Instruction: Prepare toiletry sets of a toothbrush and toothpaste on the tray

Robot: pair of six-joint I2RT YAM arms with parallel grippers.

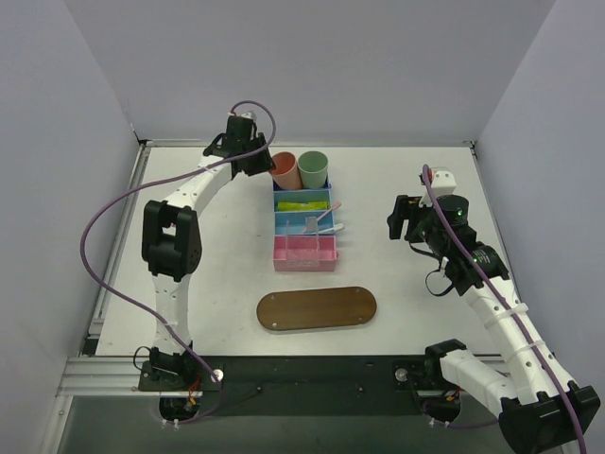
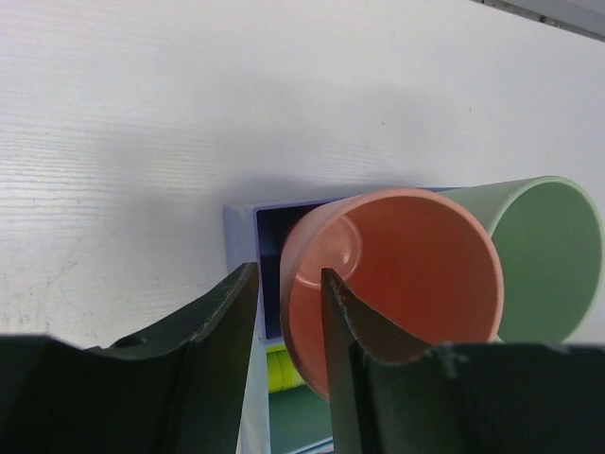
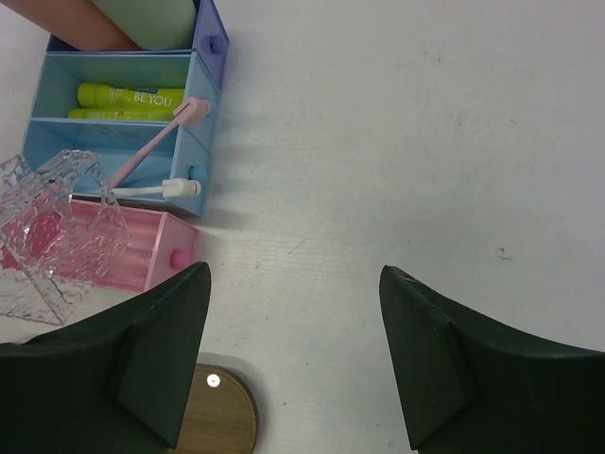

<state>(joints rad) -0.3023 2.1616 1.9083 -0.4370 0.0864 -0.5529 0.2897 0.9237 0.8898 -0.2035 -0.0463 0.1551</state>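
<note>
My left gripper (image 1: pixel 255 161) (image 2: pixel 286 274) straddles the wall of the salmon cup (image 2: pixel 406 274): one finger is inside it, the other outside, and a gap still shows at the outer finger. The yellow-green toothpaste tubes (image 3: pixel 130 97) (image 1: pixel 301 202) lie in a teal bin. A pink toothbrush (image 3: pixel 151 149) and a white toothbrush (image 3: pixel 156 189) rest in the light blue bin (image 3: pixel 57 142). The dark wooden tray (image 1: pixel 317 309) (image 3: pixel 222 416) lies near the front with nothing on it. My right gripper (image 1: pixel 395 225) (image 3: pixel 293 272) hangs wide open over bare table, right of the bins.
A mint-green cup (image 2: pixel 548 255) (image 1: pixel 313 168) stands against the salmon cup (image 1: pixel 283 170) in the rear blue bin (image 2: pixel 241 236). A clear plastic holder (image 3: pixel 47 236) sits on the pink bin (image 1: pixel 304 251). Grey walls close in the table on three sides.
</note>
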